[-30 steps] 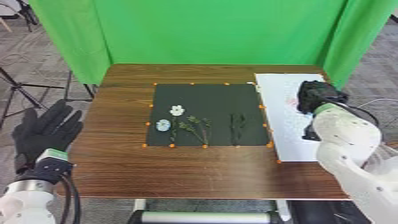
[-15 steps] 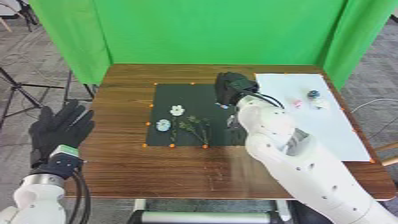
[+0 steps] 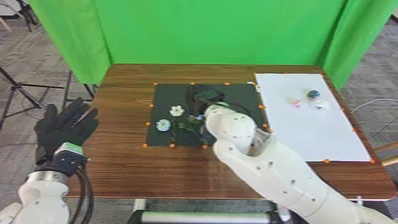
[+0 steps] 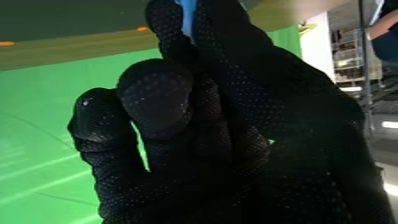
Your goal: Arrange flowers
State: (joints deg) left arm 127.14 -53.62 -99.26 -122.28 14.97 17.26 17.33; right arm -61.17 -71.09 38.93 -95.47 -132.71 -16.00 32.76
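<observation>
My right hand (image 3: 206,96) is over the upper middle of the black mat (image 3: 164,97). In the right wrist view the hand (image 4: 209,105) pinches a blue piece (image 4: 188,16) between thumb and finger; most of that piece is hidden by the glove. On the mat lie a white flower (image 3: 177,111), a pale blue flower (image 3: 163,125) just below it, and green sprigs (image 3: 195,120) partly covered by my right arm. The white sheet (image 3: 311,137) holds a dark blue flower (image 3: 313,93), a pink one (image 3: 298,103) and a whitish one (image 3: 322,104). My left hand (image 3: 65,127) is beside the table's left edge, fingers straight.
The brown table (image 3: 115,170) extends around the mat and sheet, with small orange markers along their edges. My right arm crosses the table's front right part. A green curtain (image 3: 213,30) hangs behind the table.
My right hand has moved left from the white sheet to the mat, uncovering the flowers on the sheet. My left hand has shifted slightly to the right.
</observation>
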